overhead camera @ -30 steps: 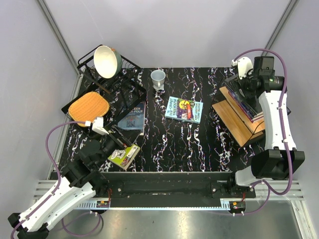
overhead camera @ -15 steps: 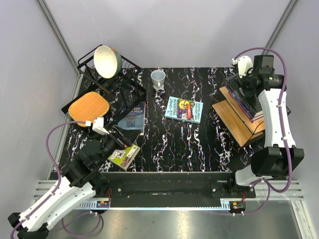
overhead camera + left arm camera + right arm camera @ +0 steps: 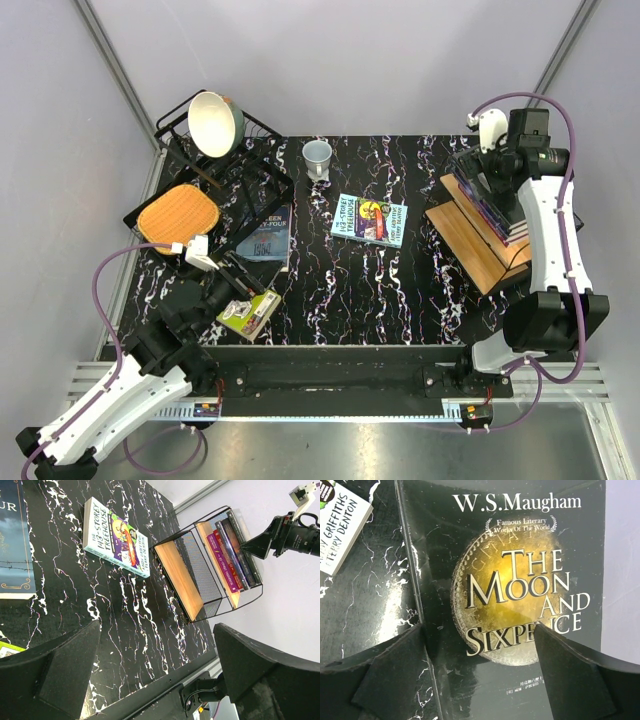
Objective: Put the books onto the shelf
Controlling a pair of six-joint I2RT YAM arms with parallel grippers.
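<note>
We lose the black paperback with gold disc (image 3: 510, 595) past the right wrist view's lower edge; the blue-grey paperback (image 3: 15, 545) and lime green paperback (image 3: 6, 649) run off the left wrist view's left edge; from above, spine titles on the wooden wire-framed shelf (image 3: 478, 245) are too small to read

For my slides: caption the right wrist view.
Open right jaws frame the black book, "The Moon and Sixpence", gold disc on its cover.

1. Shelf (image 3: 468, 243): two light wooden tiers on a black wire frame, at the table's right side.
2. Black gold-disc book (image 3: 520, 595) lies cover-up on the book stack (image 3: 497, 207) on the upper tier.
3. Teal book (image 3: 369, 220), blue-grey book (image 3: 268, 235) and lime-green book (image 3: 250, 313) lie flat on the table, apart.
</note>
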